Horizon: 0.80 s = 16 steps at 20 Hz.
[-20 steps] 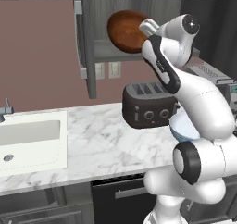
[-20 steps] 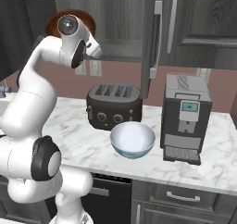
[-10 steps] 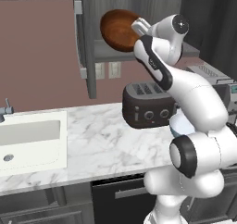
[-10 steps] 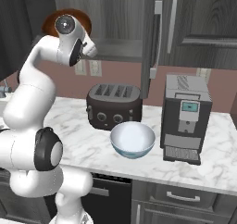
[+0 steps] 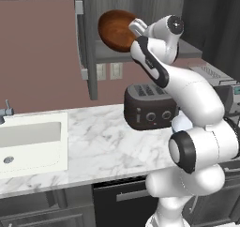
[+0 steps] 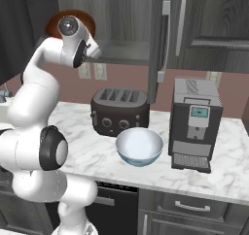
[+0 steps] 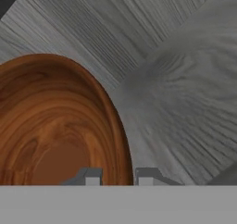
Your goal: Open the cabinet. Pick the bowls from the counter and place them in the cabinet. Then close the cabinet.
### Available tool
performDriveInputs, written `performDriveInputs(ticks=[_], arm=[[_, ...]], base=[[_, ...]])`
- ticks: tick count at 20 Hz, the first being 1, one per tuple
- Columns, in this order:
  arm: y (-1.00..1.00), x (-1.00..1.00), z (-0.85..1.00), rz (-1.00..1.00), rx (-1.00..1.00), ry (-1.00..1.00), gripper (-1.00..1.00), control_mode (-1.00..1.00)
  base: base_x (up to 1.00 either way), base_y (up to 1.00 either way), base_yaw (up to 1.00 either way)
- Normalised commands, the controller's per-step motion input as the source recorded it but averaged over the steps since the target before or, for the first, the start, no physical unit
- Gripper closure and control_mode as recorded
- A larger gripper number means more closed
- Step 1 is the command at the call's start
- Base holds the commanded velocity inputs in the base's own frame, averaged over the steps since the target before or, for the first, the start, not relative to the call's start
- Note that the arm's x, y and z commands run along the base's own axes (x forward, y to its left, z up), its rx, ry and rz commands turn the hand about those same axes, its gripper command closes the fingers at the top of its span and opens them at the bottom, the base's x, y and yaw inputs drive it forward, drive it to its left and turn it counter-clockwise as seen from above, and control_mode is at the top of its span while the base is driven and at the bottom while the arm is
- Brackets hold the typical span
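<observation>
The cabinet point(image 5: 140, 48) stands with its doors swung out, so the grey inner shelf point(image 6: 124, 52) is open to the arm, and that shelf serves here as the reference for everything else. The gripper point(image 7: 118, 177) is raised level with the shelf's front edge and holds the reddish-brown wooden bowl point(image 5: 117, 30) by its rim: in the hand view one finger sits inside the bowl and the other just outside its wall, the jaws nearly closed with only the thin rim pinched between them. Gripped this way, the bowl hangs tipped on its side, its hollow facing out toward the room and not upward, which looks like a consequence of a rim pinch and not a chosen resting pose. It is in the cabinet opening, just above the shelf at its left end; whether it touches the shelf I cannot tell. The second bowl point(image 6: 139, 145), white inside with a pale blue outside, sits upright on the counter point(image 6: 219, 180) well below the shelf, in front of the toaster point(image 6: 119, 110) and beside the coffee machine point(image 6: 194, 123), waiting its turn. The first placement appears close to done; levelling the bowl before release seems wise, since a tipped bowl could roll.
</observation>
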Motion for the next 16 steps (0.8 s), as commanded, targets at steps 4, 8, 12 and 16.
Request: performDriveInputs(ticks=[4,8,12,16], arm=[[0.0,0.24,-0.01,0.0,0.0,0.0,1.0,-1.0],[0.0,0.2,-0.02,0.0,0.0,0.0,1.0,-1.0],[0.03,0.11,-0.06,0.0,0.0,0.0,1.0,-1.0],[0.13,0.1,-0.11,0.0,0.0,0.0,1.0,-1.0]], base=[[0.0,0.0,0.0],[0.0,0.0,0.0],[0.0,0.0,0.0],[0.0,0.0,0.0]])
